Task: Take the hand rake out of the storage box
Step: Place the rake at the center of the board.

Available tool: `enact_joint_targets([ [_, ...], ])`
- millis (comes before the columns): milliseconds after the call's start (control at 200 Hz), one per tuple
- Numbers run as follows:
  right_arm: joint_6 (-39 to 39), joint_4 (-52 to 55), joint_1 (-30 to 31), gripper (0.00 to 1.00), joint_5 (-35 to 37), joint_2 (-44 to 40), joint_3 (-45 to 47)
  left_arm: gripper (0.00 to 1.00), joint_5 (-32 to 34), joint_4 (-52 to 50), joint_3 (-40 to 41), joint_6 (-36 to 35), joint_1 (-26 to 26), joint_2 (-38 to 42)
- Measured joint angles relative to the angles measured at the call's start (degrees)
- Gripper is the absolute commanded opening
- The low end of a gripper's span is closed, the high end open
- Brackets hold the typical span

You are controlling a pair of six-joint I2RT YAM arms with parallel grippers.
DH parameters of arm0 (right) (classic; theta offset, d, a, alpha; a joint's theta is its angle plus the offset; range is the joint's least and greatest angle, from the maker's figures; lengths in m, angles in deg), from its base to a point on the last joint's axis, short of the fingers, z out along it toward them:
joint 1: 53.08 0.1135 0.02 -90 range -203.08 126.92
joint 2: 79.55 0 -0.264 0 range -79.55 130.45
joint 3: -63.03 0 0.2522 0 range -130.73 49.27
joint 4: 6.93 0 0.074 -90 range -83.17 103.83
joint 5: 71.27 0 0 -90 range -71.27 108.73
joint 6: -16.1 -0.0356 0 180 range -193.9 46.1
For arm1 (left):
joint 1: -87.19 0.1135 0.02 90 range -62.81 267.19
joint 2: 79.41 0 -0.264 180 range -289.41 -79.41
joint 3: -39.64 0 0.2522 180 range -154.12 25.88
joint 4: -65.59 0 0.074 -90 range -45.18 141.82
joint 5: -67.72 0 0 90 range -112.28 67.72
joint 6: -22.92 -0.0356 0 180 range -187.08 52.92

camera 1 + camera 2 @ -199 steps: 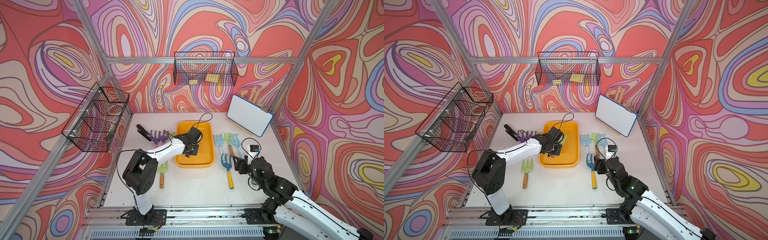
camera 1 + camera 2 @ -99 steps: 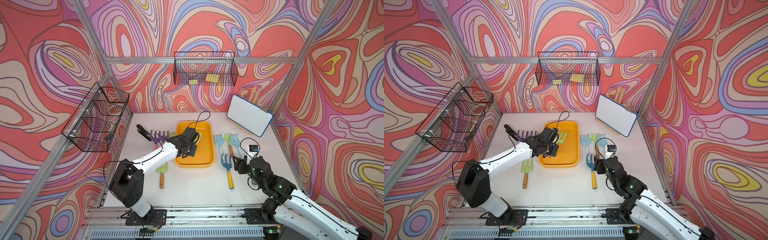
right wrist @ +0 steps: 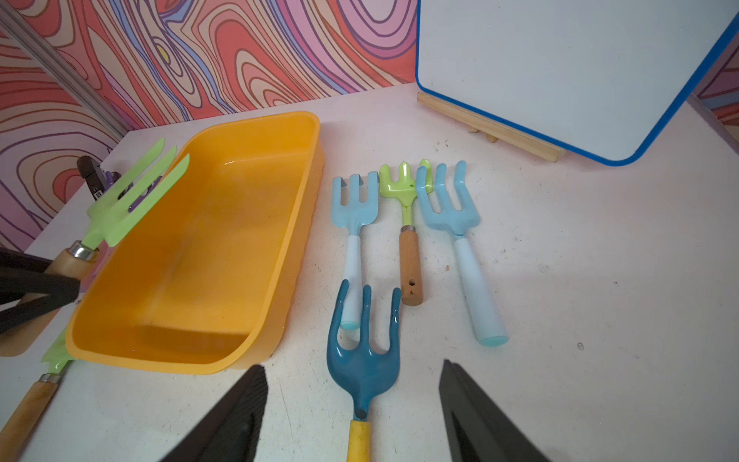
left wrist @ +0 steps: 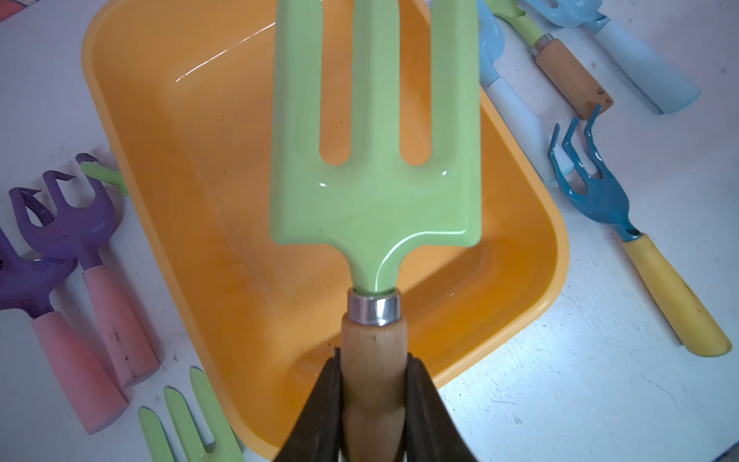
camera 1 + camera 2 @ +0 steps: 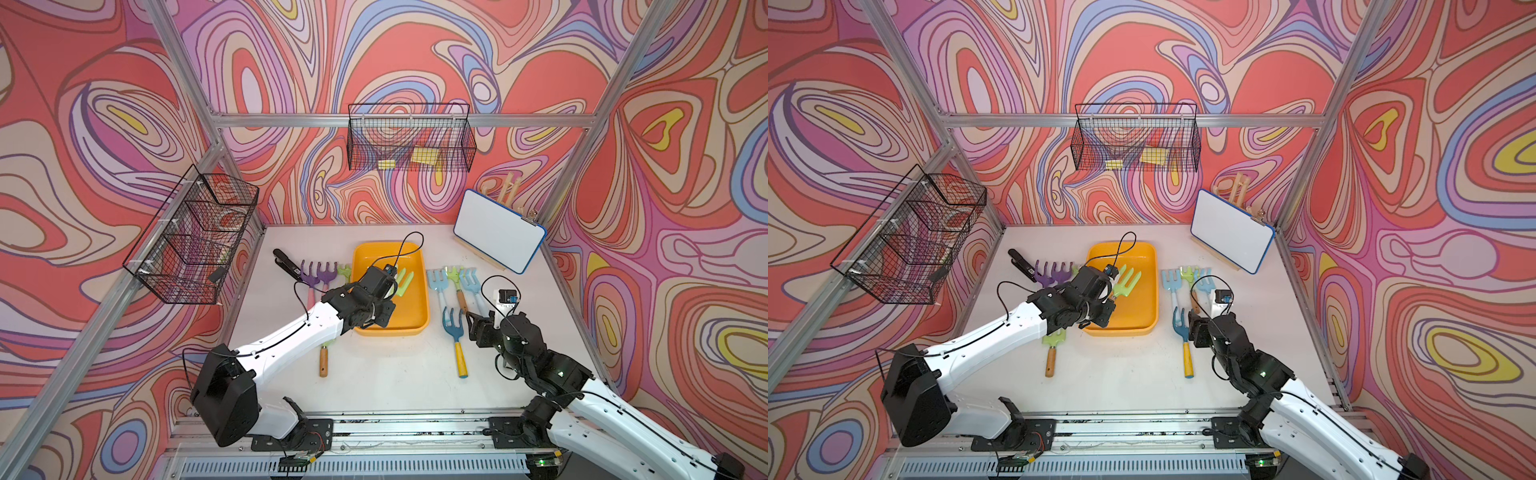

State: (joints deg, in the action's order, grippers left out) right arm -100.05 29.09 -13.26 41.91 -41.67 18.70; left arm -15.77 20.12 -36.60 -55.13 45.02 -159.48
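— What is counted?
— Two purple rakes, three green hand tools, perhaps a fourth, two pale blue tools, one dark blue rake.
— Besides?
— One storage box, one whiteboard, two wire baskets.

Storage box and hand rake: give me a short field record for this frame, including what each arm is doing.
hand rake: green head, wooden handle, lifted off the box floor, tines over the box
storage box: yellow-orange, nothing lying in it
left end effector: shut on the hand rake's handle
right end effector: open, holding nothing, by the dark blue rake
other rakes: lying on the table on both sides of the box
task status: rake not yet set down outside the box
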Motion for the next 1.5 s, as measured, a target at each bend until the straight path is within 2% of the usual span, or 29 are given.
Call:
enact_joint_targets([
  [746, -0.04, 0.0, 0.0, 0.73, 1.38, -1.27, 0.59, 0.05, -2.8, 0.11, 1.86, -6.36, -8.52, 4.57],
  [1362, -0.46, 0.02, 0.0, 0.72, 3.85, -4.5, 1.03, 0.04, -2.21, 0.44, 8.46, -7.32, -13.11, 6.8],
  [1502, -0.46, -0.04, 0.0, 0.72, 3.91, -4.52, 1.16, 0.04, -1.4, 0.7, 9.44, -6.56, -15.58, 6.8],
])
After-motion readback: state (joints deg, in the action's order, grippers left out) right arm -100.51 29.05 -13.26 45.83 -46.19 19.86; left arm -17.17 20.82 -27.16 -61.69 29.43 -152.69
